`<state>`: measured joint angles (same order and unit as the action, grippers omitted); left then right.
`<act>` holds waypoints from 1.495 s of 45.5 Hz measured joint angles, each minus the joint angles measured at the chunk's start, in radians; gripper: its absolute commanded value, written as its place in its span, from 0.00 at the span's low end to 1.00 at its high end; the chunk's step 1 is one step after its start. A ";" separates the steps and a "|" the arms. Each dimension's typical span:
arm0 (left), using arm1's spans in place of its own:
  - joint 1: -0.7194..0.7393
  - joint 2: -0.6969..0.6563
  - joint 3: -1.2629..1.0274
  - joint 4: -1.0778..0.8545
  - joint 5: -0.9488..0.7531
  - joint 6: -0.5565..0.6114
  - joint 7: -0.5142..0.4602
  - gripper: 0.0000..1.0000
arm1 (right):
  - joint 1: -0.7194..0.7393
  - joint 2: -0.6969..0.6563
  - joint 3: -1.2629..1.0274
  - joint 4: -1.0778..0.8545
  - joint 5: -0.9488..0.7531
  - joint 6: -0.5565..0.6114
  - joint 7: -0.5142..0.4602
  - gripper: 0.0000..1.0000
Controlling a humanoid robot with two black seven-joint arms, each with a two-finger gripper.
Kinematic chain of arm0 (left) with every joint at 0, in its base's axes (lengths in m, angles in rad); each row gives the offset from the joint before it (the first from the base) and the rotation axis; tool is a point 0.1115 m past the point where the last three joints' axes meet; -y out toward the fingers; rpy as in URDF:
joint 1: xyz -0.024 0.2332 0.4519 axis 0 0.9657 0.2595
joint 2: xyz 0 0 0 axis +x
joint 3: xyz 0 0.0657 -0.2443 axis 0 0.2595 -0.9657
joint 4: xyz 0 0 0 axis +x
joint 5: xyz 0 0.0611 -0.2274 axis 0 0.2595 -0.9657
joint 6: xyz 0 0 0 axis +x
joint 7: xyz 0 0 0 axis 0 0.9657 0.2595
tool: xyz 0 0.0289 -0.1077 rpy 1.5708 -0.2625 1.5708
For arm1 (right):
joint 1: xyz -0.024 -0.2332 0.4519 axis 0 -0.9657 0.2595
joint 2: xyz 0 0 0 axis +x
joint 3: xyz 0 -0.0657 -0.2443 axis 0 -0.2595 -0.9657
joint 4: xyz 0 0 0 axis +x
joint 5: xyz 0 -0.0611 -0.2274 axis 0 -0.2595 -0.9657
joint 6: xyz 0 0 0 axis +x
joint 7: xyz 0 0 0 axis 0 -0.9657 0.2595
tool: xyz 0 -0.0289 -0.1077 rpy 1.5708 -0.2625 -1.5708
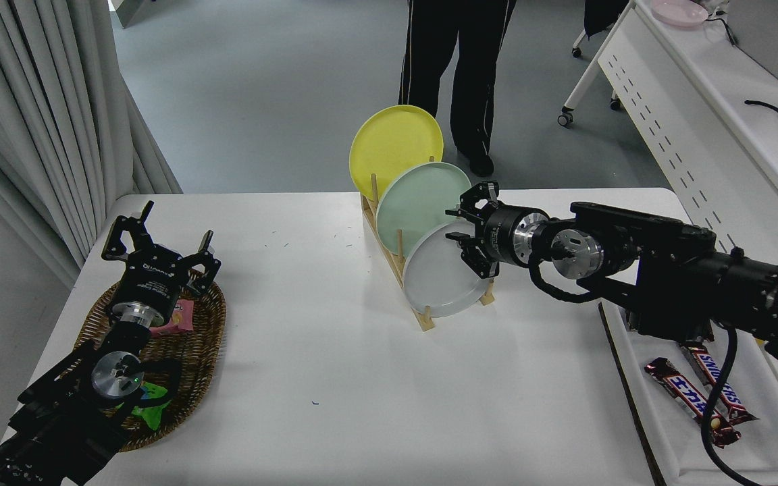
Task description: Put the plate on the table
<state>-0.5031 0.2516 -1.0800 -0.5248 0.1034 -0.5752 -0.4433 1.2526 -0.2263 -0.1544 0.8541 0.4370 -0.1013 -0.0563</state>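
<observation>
The light grey plate [437,278] stands on edge in the nearest slot of a wooden rack [399,260] on the white table [335,364]. Behind it in the rack stand a mint green plate [419,196] and a yellow plate [392,145]. My right gripper [464,233] is open at the grey plate's upper right rim, jaws spread one above the other. Whether a finger touches the rim cannot be told. My left gripper [169,236] is open and parked over the basket at the lower left.
A wicker basket [196,351] with snack packets lies under the left arm. A white tray [639,378] with chocolate bars [689,398] sits at the right edge. A person's legs [453,74] stand beyond the table. A white perforated desk [693,115] is at the upper right.
</observation>
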 measured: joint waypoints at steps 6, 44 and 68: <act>0.000 0.000 0.000 0.000 0.000 0.000 0.000 1.00 | 0.000 0.001 0.004 -0.001 0.000 -0.002 -0.001 0.30; 0.000 0.000 0.000 0.000 0.000 0.000 0.000 1.00 | -0.001 -0.001 0.011 -0.003 0.000 -0.002 -0.013 0.17; 0.000 0.000 0.000 0.000 0.000 0.000 0.000 1.00 | -0.004 -0.001 0.016 -0.003 0.000 -0.002 -0.017 0.12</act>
<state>-0.5031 0.2516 -1.0800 -0.5250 0.1031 -0.5752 -0.4433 1.2487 -0.2274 -0.1386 0.8512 0.4372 -0.1028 -0.0738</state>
